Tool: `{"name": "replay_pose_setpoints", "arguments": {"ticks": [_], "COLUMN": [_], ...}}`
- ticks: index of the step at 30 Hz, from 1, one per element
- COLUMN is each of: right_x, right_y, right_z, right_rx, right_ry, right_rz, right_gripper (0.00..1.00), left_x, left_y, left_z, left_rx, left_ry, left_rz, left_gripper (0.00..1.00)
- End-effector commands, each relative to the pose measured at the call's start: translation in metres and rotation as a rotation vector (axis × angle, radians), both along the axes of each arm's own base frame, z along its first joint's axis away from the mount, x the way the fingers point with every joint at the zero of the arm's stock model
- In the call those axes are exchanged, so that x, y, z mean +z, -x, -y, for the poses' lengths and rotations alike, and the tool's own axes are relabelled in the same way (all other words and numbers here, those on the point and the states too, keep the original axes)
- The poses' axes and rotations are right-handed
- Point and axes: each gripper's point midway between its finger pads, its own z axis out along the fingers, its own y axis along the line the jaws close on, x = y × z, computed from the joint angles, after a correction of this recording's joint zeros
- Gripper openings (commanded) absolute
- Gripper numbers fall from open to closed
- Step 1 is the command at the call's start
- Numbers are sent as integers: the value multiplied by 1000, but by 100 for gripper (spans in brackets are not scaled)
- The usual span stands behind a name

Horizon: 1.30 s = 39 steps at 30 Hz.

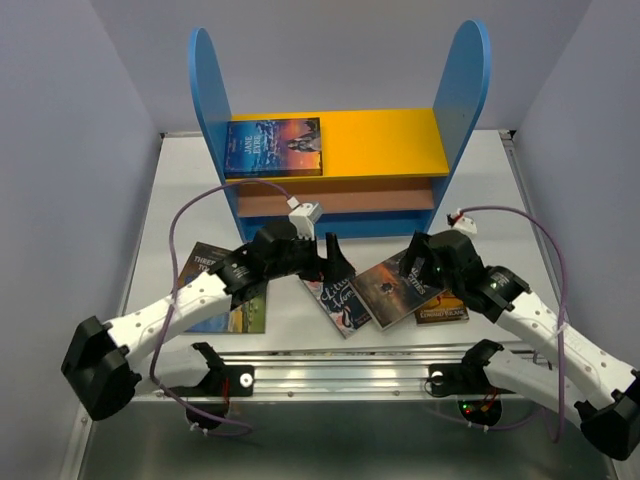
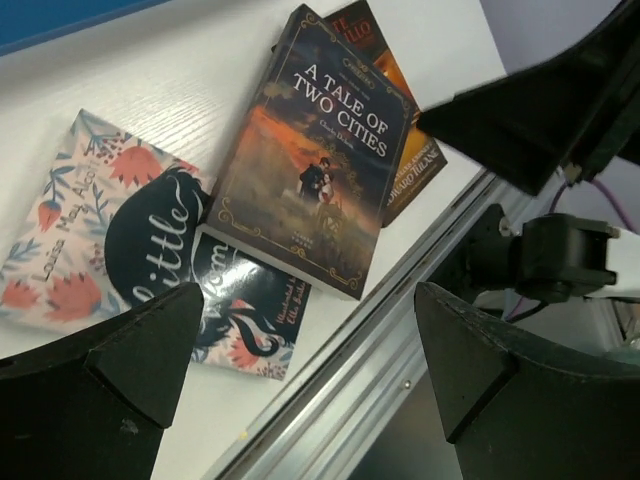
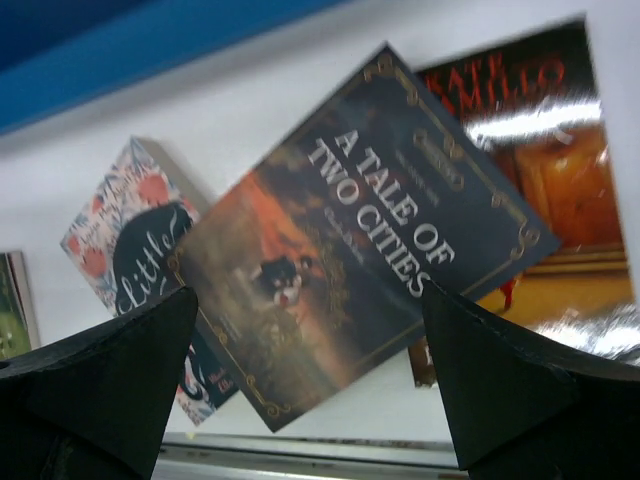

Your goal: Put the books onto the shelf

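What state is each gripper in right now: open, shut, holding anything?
Left gripper: open, holding nothing.
Right gripper: open, holding nothing.

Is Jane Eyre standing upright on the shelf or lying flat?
Lying flat: Jane Eyre rests cover-up on the yellow top board.

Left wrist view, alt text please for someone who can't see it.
A Tale of Two Cities lies face up on the white table, overlapping Little Women at left and an orange book at right. The open left gripper hovers above, holding nothing.
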Motion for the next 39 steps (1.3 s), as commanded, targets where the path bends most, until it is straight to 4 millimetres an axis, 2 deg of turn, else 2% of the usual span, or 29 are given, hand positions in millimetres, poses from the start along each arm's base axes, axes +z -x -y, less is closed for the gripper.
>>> {"name": "replay_pose_setpoints", "arguments": {"ticks": [1,6,7,9,10,11,13,14,16,17,18,27,34,35,37,39], "right_x": [-24,-63,-77,-86,-88,-94,-100,-107,-113,-115,-119,-124,-120,-120,-120,-119], "right_y": [34,57,62,66,64,65,66,68,70,70,69,66,64,65,64,64], "right_z": [-20,-18,-17,-24,-28,-25,-23,-21,-22,-22,-24,-27,-28,-28,-29,-29], "right_rx": [-55,-131,-144,-150,-149,-166,-203,-224,-242,-245,-255,-262,-245,-245,-239,-235], "right_ry": [-269,-360,-366,-424,-449,-437,-446,-451,-469,-480,-511,-555,-551,-549,-547,-544], "right_rz": [-140,-245,-271,-302,-299,-306,-320,-335,-346,-348,-342,-320,-311,-314,-313,-313], "right_gripper": [100,100,100,100,100,100,100,100,100,100,100,100,100,100,100,100], "left_x": [22,-8,-15,-24,-17,-36,-47,-59,-65,-77,-79,-114,-134,-128,-130,-140], "left_y": [-15,-36,-42,-46,-49,-52,-57,-60,-64,-65,-65,-70,-50,-47,-44,-40], "left_z": [49,78,87,95,103,104,108,110,116,117,118,124,109,110,108,104], "left_rx": [-206,-275,-306,-329,-355,-360,-363,-372,-391,-398,-410,-431,-420,-424,-418,-414], "left_ry": [72,9,-9,-25,-18,-56,-78,-106,-121,-137,-144,-198,-219,-211,-218,-234], "left_rz": [152,128,129,117,134,94,77,62,55,37,39,-26,-96,-83,-84,-108], "left_gripper": [99,99,99,99,98,97,97,95,91,90,90,88,86,86,86,86]}}
